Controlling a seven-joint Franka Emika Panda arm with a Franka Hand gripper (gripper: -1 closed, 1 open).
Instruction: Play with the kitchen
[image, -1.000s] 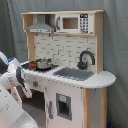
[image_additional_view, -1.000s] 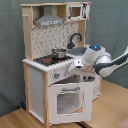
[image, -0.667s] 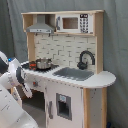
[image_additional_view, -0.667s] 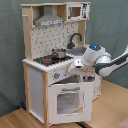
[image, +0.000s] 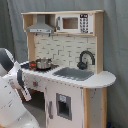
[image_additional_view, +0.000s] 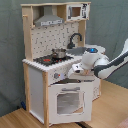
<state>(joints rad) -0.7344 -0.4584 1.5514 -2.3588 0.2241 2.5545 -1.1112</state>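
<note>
the kitchen (image_additional_view: 55, 60) stands upright on the wooden floor (image_additional_view: 107, 107), its oven door (image_additional_view: 67, 102) facing forward. the pincer (image_additional_view: 76, 71) sits at the knob panel just above that door; i cannot tell its opening.

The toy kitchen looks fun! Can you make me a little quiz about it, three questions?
1. True or false: the pot sits in the sink.
2. What hangs above the stovetop: A) hood, B) microwave, C) faucet?
3. Fill in: in the second exterior view, the robot arm reaches in from the second exterior view's ____.

Key:
1. False, it stands on the stovetop.
2. A, the hood; the microwave is beside it.
3. Right, in front of the toy kitchen, above the oven door.
</note>
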